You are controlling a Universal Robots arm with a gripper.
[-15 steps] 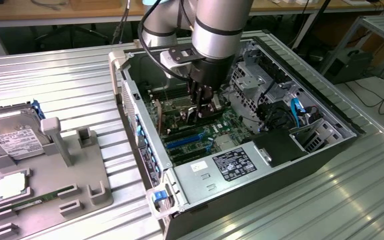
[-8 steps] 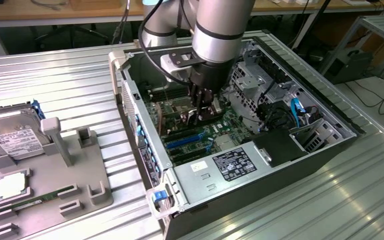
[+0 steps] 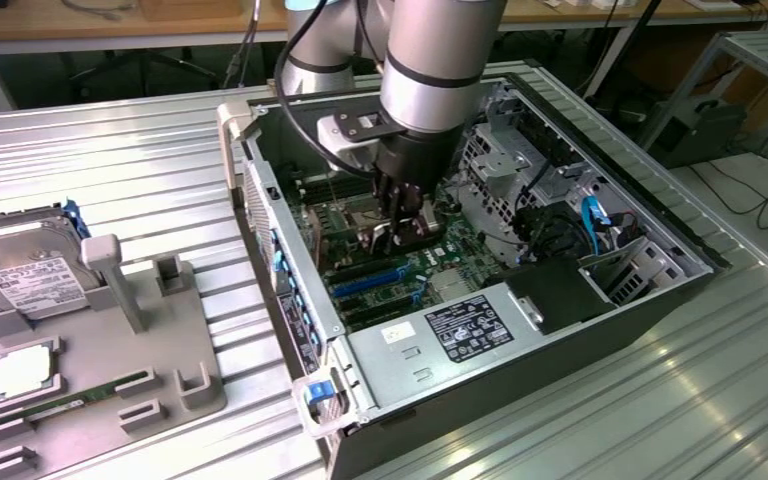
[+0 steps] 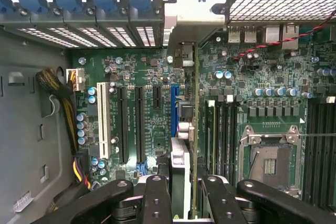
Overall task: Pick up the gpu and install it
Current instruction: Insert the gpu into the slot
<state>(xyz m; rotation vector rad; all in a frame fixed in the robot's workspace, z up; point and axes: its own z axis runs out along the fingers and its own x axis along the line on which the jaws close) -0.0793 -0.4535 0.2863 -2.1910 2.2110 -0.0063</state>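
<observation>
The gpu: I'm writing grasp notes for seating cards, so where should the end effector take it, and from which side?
Probably by its long edge farthest from the board, pinching both flat faces, coming from the case's open side. The gpu stands on edge over the motherboard, bracket toward the rear slots, so its connector edge must stay free. The end effector grips it that way.

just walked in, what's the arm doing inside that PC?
The arm's end effector is down inside the open computer case, clamped on the gpu. It holds the card on edge over the motherboard, in line with the blue slot, with the metal bracket at the rear slot openings. I can't tell whether the card is fully seated. A hard drive sits on the grey fixture at the exterior view's left.
</observation>
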